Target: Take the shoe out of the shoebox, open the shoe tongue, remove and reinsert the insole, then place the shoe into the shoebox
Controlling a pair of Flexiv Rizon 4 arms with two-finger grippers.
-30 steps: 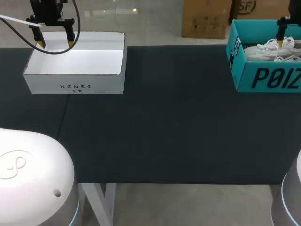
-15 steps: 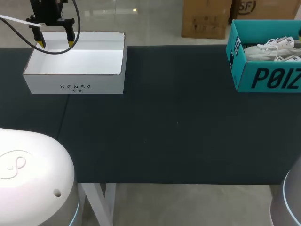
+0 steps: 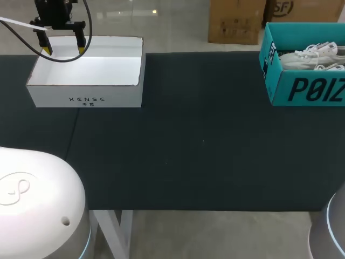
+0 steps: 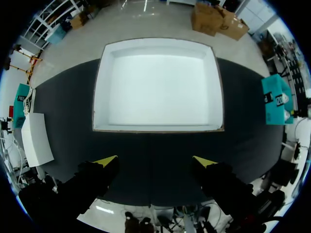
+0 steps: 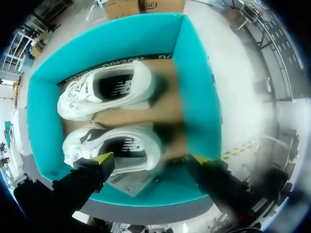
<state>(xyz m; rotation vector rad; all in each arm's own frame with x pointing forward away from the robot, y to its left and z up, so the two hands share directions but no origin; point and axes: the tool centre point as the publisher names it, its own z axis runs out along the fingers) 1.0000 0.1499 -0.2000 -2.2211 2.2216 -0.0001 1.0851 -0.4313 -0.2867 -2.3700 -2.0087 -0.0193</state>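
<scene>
A white lace-up sneaker (image 5: 114,145) lies beside its twin (image 5: 109,90) in the open teal cardboard shoebox (image 3: 302,89), upper right of the head view. The right gripper (image 5: 151,158) hangs above them, fingers apart and empty. The left gripper (image 3: 63,51), likewise spread, hovers over the white cardboard box (image 3: 86,91). On the way down, a finger could snag both shoes or the teal wall and drag the box.

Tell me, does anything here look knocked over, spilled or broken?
Nothing stands out. One white sneaker and a second sneaker lie side by side, soles down, in the teal shoebox, with a loose paper slip by the second. The white box sits flat and undamaged on the table.
</scene>
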